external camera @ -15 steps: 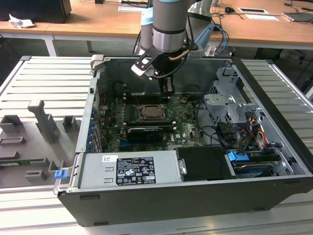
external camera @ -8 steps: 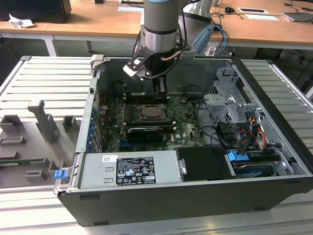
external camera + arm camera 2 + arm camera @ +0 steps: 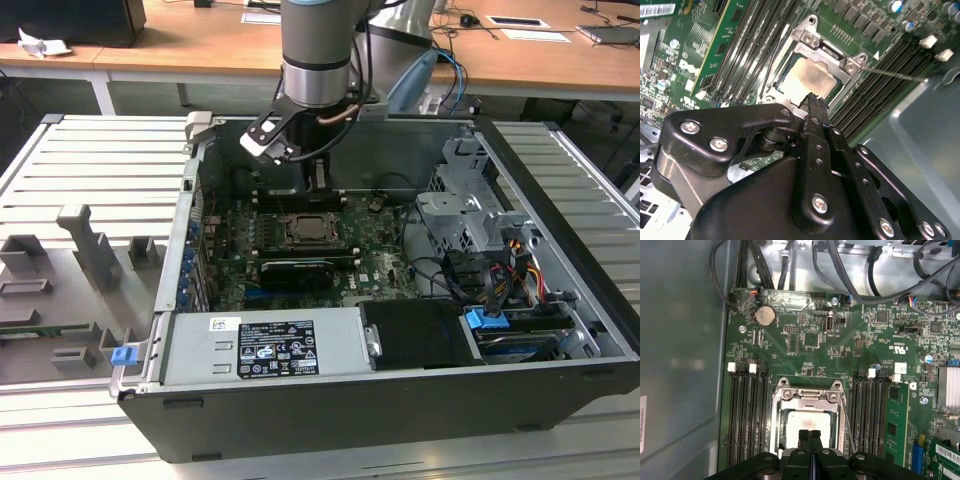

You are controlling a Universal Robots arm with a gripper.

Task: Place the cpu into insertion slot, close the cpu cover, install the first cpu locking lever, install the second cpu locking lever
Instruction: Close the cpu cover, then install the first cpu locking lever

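Note:
The cpu (image 3: pixel 807 422) shows its pale tan-silver face inside the insertion slot (image 3: pixel 315 231) on the green board. The cpu cover (image 3: pixel 809 394), a silver frame, lies flat around it, with the chip showing through its window. The cpu (image 3: pixel 812 77) and cover (image 3: pixel 812 42) also show in the second wrist view. A thin locking lever rod (image 3: pixel 846 420) runs along one side of the socket, and a rod (image 3: pixel 895 75) angles away from a socket corner. My gripper (image 3: pixel 810 436) hangs just above the chip's edge, fingers pressed together and holding nothing. In the exterior view the gripper (image 3: pixel 318 182) is over the socket's far side.
Black memory slots (image 3: pixel 747 415) flank the socket on both sides. A long black card (image 3: pixel 292 272) lies just in front of the socket. Cables (image 3: pixel 875 275) cross the board's far end. The grey chassis wall (image 3: pixel 680 355), the power supply (image 3: pixel 265 345) and the drive cage (image 3: pixel 470 215) hem the space in.

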